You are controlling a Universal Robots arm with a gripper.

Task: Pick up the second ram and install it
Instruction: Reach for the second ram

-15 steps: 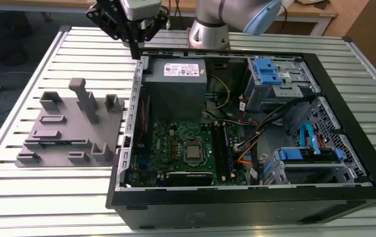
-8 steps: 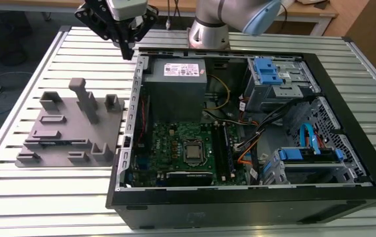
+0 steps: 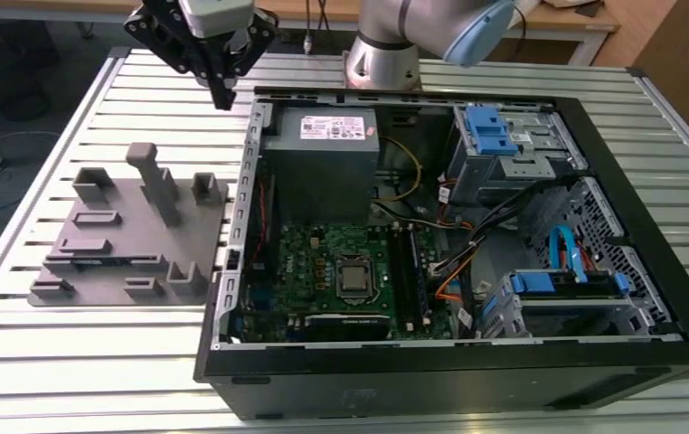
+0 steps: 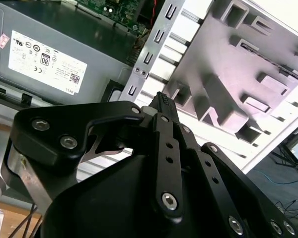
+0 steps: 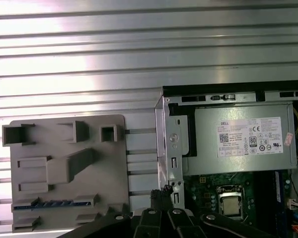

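Exterior view: the tool [image 3: 221, 90] hangs above the slatted counter [image 3: 31, 353], just outside the far corner of the open computer case [image 3: 441, 384] on the exterior view's left. Its fingers are pressed together with nothing between them. The second ram [image 3: 101, 259] lies in a slot of the grey fixture block [image 3: 139, 226], which rests on the counter beside the case, well apart from the tool. First wrist view: the second ram [image 5: 54, 202] appears as a dark strip in the fixture block [image 5: 64, 148]; the tool [image 5: 164, 191] sits close to the case's metal frame, near the power supply [image 5: 238, 144]. Second wrist view: the tool [image 4: 161, 99] with its tips meeting, and the second ram [image 4: 273, 62] seated in its slot
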